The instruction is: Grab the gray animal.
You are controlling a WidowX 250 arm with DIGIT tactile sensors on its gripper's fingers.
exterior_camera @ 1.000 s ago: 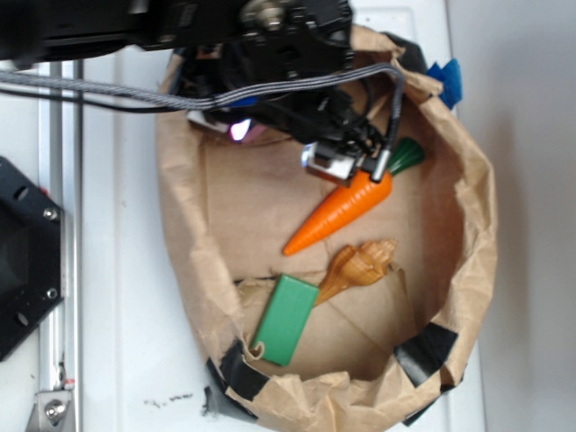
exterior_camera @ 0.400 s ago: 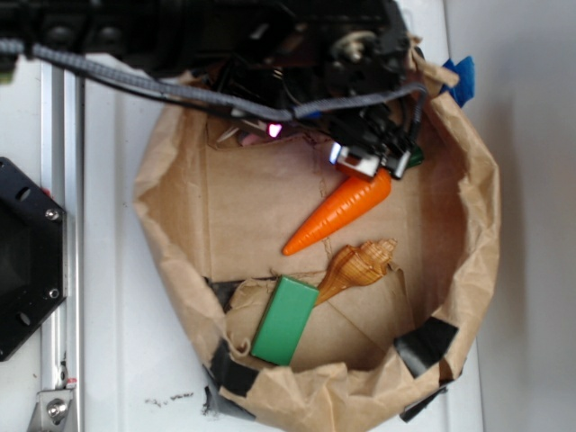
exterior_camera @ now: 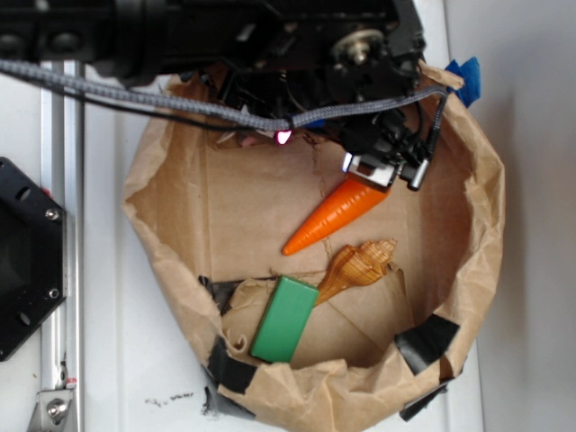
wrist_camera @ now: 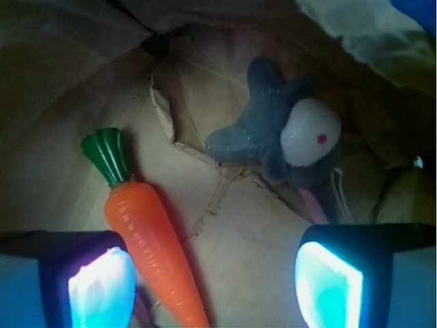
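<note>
Gray animal [wrist_camera: 276,140]: small plush, judged light, soft and compressible, lying in the paper bag [exterior_camera: 162,234] beyond the carrot [wrist_camera: 153,256] (hidden under the arm in the exterior view), best pinched across the rounded body by the spread, empty pincer [wrist_camera: 215,280].

The robot arm [exterior_camera: 270,54] now reaches farther right across the paper bag's [exterior_camera: 477,234] top, and its gripper [exterior_camera: 387,166] sits over the carrot's [exterior_camera: 337,214] thick end, hiding the green leaves seen earlier. The bag's left rim bulges farther outward than a second ago.
</note>
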